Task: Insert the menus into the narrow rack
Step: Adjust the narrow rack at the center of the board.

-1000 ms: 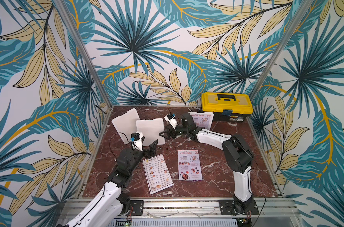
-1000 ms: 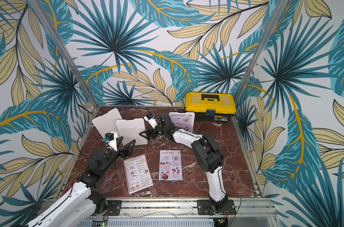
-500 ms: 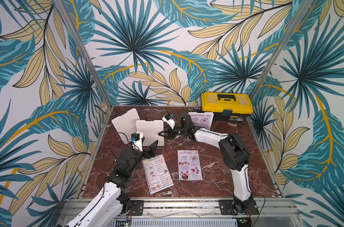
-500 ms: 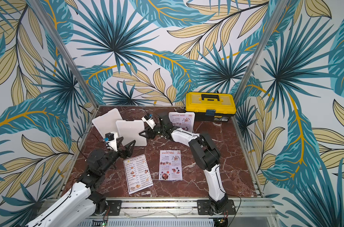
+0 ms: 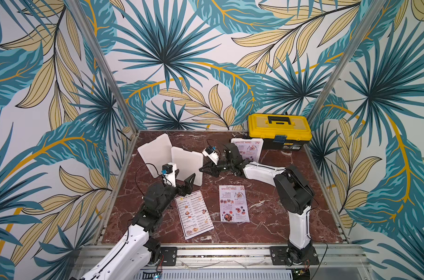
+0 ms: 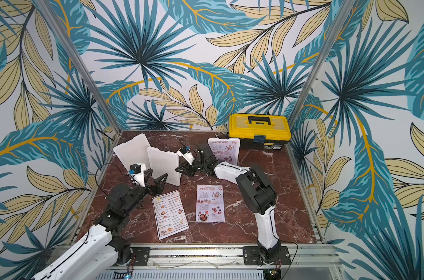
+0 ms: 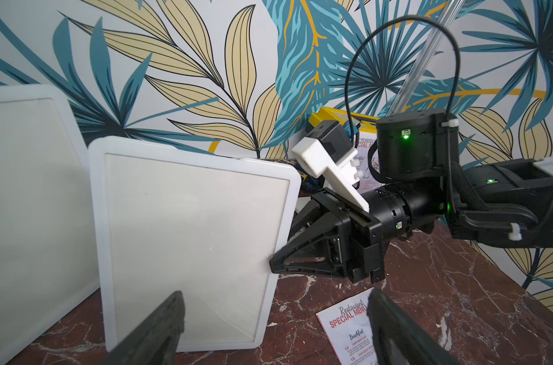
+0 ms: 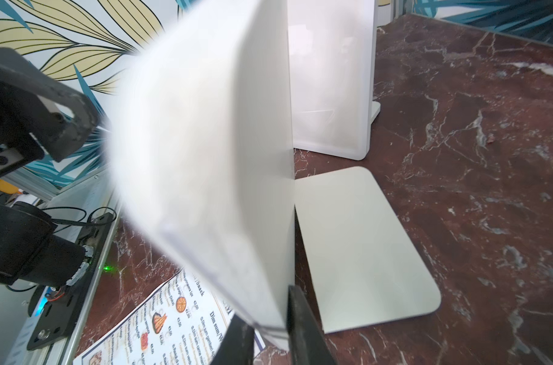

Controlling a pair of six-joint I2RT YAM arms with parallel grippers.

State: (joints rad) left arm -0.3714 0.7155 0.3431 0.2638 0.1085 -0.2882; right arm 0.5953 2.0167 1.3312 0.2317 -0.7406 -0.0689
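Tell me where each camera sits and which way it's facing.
Top views: high at the front, looking down at the table; left arm and right arm show.
Left wrist: faces the nearer white stand; open left gripper shows.
Right wrist: looks along that stand; right gripper clamped on its edge.
Shared: both wrist views show the stand.

A yellow plastic toolbox point(image 5: 279, 129) with a black handle sits on the red-brown marble tabletop point(image 5: 266, 218), well behind the jaws of the right gripper point(image 5: 202, 169).
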